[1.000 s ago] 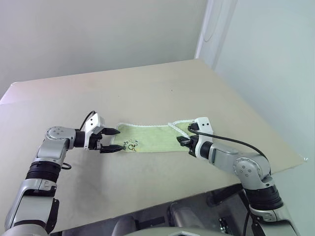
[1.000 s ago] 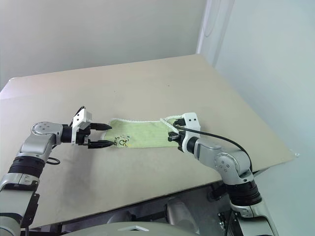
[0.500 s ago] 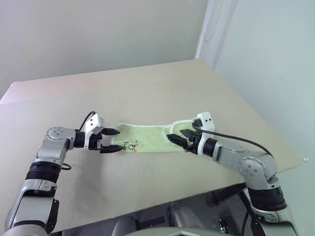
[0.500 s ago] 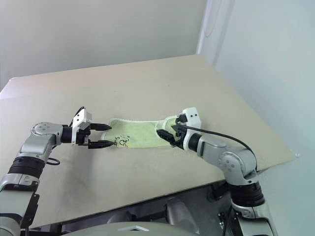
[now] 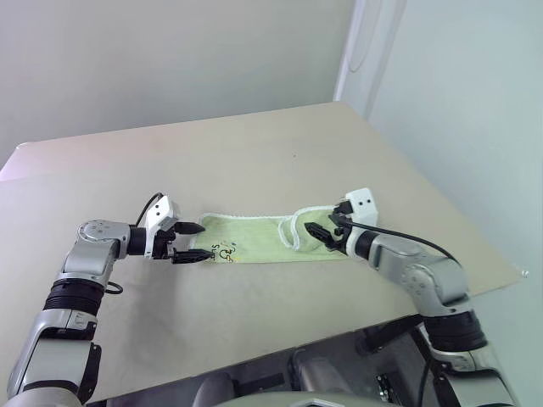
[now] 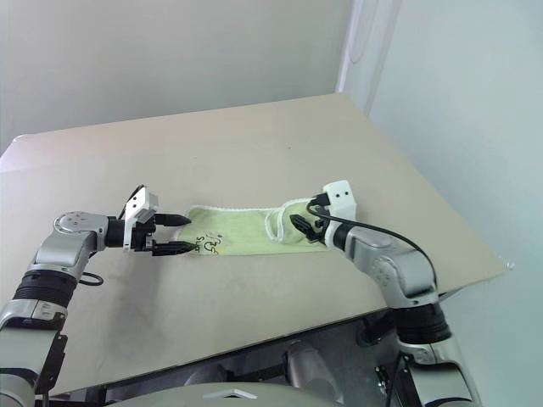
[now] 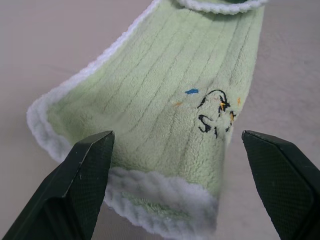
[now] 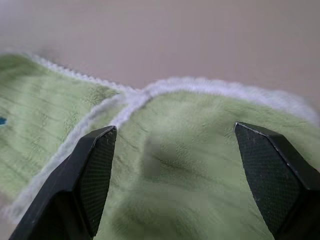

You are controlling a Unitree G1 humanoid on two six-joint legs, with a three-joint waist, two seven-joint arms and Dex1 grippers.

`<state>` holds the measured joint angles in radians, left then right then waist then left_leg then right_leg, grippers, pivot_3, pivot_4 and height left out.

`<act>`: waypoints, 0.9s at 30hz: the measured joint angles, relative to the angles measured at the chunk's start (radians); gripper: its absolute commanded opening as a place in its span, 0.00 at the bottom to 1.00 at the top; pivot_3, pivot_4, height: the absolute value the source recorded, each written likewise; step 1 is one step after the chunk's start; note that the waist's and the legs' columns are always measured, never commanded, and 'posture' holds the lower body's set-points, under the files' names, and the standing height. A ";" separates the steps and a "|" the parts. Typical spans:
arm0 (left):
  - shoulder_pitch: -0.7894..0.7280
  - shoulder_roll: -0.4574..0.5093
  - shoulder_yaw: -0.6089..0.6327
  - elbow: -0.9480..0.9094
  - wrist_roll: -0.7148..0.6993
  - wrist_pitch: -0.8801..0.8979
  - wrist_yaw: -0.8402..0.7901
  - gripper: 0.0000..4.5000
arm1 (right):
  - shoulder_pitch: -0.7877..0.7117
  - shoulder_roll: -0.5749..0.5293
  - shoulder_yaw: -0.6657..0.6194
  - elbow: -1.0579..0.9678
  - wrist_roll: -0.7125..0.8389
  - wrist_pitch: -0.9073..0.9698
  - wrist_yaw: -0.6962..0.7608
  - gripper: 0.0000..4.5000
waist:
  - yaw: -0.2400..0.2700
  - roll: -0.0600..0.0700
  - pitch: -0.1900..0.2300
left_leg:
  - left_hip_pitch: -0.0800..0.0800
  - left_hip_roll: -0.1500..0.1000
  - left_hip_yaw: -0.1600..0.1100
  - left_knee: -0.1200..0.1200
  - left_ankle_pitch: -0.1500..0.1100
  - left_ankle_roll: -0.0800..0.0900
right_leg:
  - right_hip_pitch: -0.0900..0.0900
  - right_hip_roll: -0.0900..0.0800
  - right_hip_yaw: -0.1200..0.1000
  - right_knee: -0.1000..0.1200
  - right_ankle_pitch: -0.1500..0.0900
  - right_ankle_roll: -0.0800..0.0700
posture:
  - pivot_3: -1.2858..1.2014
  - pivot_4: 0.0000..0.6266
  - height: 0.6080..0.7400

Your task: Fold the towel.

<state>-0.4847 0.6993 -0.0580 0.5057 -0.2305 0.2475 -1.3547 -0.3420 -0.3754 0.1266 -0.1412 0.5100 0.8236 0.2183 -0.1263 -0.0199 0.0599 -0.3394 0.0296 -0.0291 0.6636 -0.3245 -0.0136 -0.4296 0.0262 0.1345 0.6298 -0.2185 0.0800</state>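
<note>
The towel [image 5: 254, 238] is a light green strip with white edging, lying flat on the tan table [image 5: 254, 153]. Its right end is folded back over itself, and the white edge [image 5: 291, 234] curls there. A small dark printed figure [image 5: 227, 251] sits near its left end. My left gripper [image 5: 205, 240] is open, its fingers on either side of the towel's left end, seen up close in the left wrist view [image 7: 177, 135]. My right gripper [image 5: 318, 235] is open just above the folded right end, with green cloth [image 8: 200, 190] under its fingers [image 8: 90, 175] and nothing held.
The table's right edge [image 5: 475, 246] runs close behind my right arm, and its front edge [image 5: 254, 360] is near me. A pale wall [image 5: 170, 59] stands beyond the table's far side.
My right gripper opened and let go of the towel's right end, reached left, then drew back right. The folded flap now lies further left. My left gripper stayed open in place.
</note>
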 measured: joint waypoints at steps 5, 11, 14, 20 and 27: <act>0.000 0.040 0.001 -0.020 0.000 0.105 0.011 0.96 | 0.018 0.001 0.130 0.058 -0.168 -0.078 0.019 0.87 | 0.002 -0.001 0.000 | 0.000 0.000 0.000 0.000 0.000 0.000 | 0.000 -0.001 0.000 -0.001 0.000 0.000 | 0.52 0.00 1.00; -0.002 0.061 0.003 -0.045 0.000 0.209 0.035 0.96 | 0.033 0.005 0.151 0.058 -0.261 -0.131 0.042 0.87 | 0.001 -0.002 -0.001 | 0.001 0.000 0.000 0.000 0.000 0.000 | 0.001 -0.001 0.000 0.000 0.000 0.000 | 0.52 0.00 1.00; -0.014 0.062 -0.002 -0.041 0.004 0.256 0.059 0.96 | 0.033 0.028 0.107 0.059 -0.251 -0.127 0.049 0.87 | 0.002 -0.002 -0.001 | 0.001 0.000 -0.001 0.001 0.000 0.000 | 0.001 -0.001 -0.001 0.000 0.000 0.000 | 0.52 0.00 1.00; -0.083 0.075 0.003 0.030 -0.013 0.414 0.070 0.96 | 0.018 0.095 -0.054 0.005 -0.169 -0.086 0.053 0.87 | -0.002 -0.002 -0.001 | 0.000 -0.001 -0.001 0.000 0.000 0.000 | 0.001 -0.001 -0.001 0.000 0.000 0.001 | 0.52 0.00 1.00; -0.101 0.055 0.075 0.046 -0.114 0.619 0.091 0.98 | 0.012 0.133 -0.100 -0.032 -0.141 -0.039 0.040 0.88 | 0.000 -0.002 -0.001 | 0.000 0.000 -0.002 0.000 0.000 0.000 | 0.001 -0.001 -0.002 0.000 0.000 0.000 | 0.52 0.00 1.00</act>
<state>-0.5859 0.7543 0.0166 0.5520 -0.3447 0.8660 -1.2634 -0.3296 -0.2419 0.0261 -0.1735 0.3695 0.7848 0.2583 -0.1268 -0.0215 0.0592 -0.3393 0.0291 -0.0314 0.6637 -0.3244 -0.0137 -0.4291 0.0256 0.1326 0.6301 -0.2184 0.0805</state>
